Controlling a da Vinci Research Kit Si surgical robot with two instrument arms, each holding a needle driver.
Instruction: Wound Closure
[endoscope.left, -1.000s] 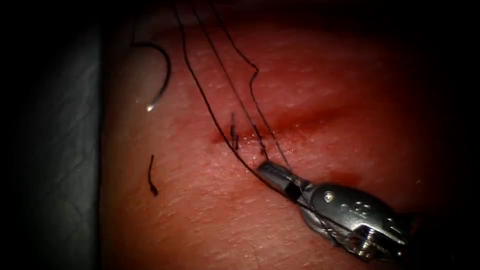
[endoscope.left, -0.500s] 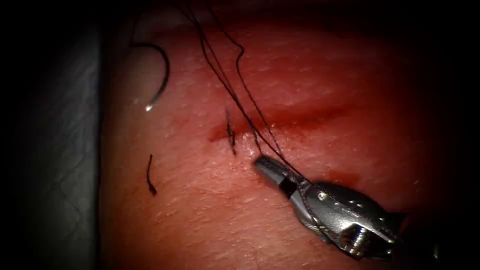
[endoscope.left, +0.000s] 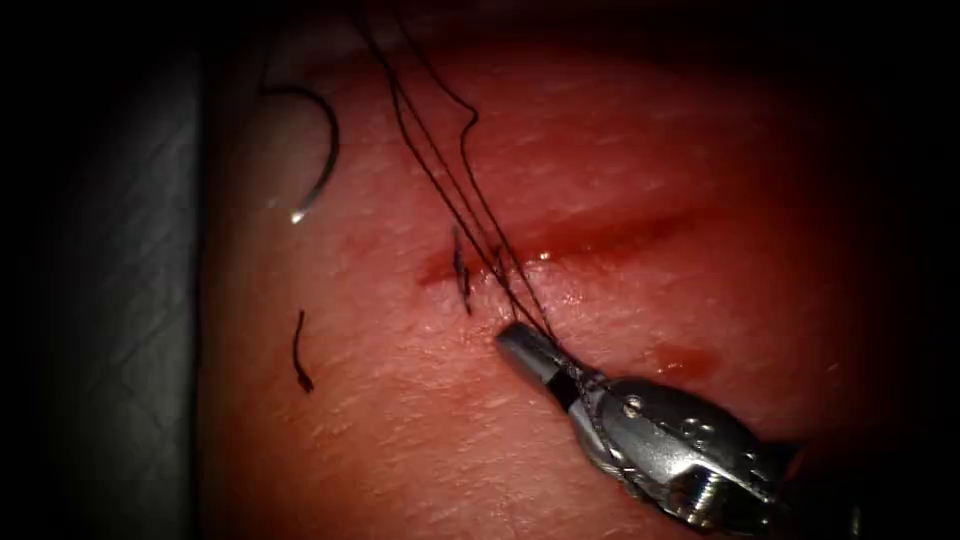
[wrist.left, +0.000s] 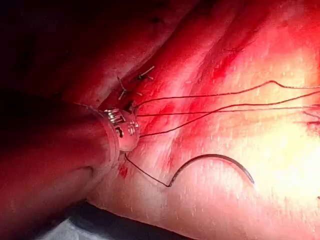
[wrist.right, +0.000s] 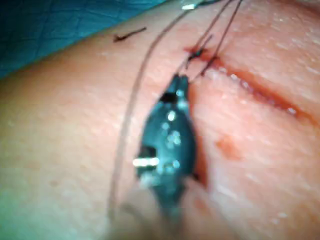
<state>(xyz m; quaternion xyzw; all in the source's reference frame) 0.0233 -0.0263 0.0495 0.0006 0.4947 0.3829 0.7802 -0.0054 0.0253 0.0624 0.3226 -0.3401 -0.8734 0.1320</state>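
While the right tool has its jaws closed with thread wrapped around them, the needle lies free, well left of the cut

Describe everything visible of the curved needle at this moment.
The needle is a thin, dark metal arc, about a half circle, with a bright glint at its pointed tip. It lies free on the pale tissue well to the left of the cut, not driven into it and not held by the right gripper. In the left wrist view the needle lies flat, with the thread trailing from its blunt end.
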